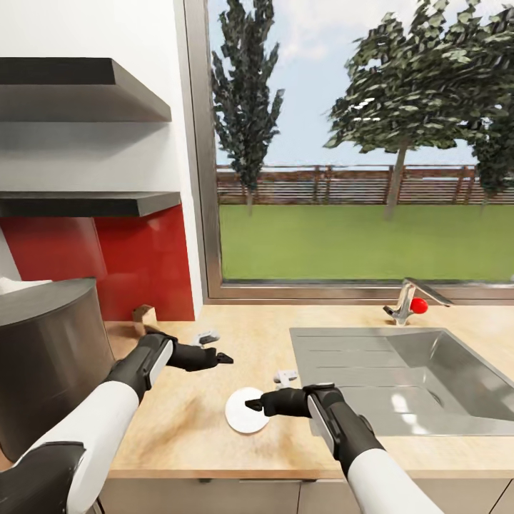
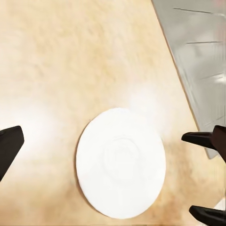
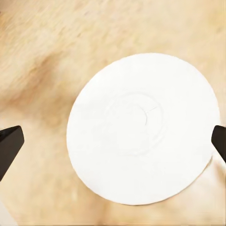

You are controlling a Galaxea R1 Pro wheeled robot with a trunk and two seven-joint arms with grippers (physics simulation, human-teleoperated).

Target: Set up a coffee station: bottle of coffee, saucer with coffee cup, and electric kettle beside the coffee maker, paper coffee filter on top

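Note:
The white saucer [image 1: 246,414] lies flat on the beige countertop [image 1: 185,435], just left of the sink. My right gripper [image 1: 250,405] hovers over it, open, with its black fingers [image 3: 9,146] spread wider than the saucer [image 3: 141,127]. My left gripper [image 1: 227,358] is open a little further back and left, apart from the saucer [image 2: 120,162]. Both of its fingers [image 2: 8,147] show in the left wrist view, and the right gripper [image 2: 188,173] shows there too. The dark grey coffee maker [image 1: 43,357] stands at the left, with something white [image 1: 21,285] at its top. The thinner black kitchen shelf [image 1: 86,203] hangs above.
The steel sink [image 1: 357,350] is set in the counter at the right, with a faucet and a red knob [image 1: 419,305] behind it. A small tan object [image 1: 143,316] stands half hidden behind my left forearm. A thicker black shelf [image 1: 78,89] and a large window lie beyond.

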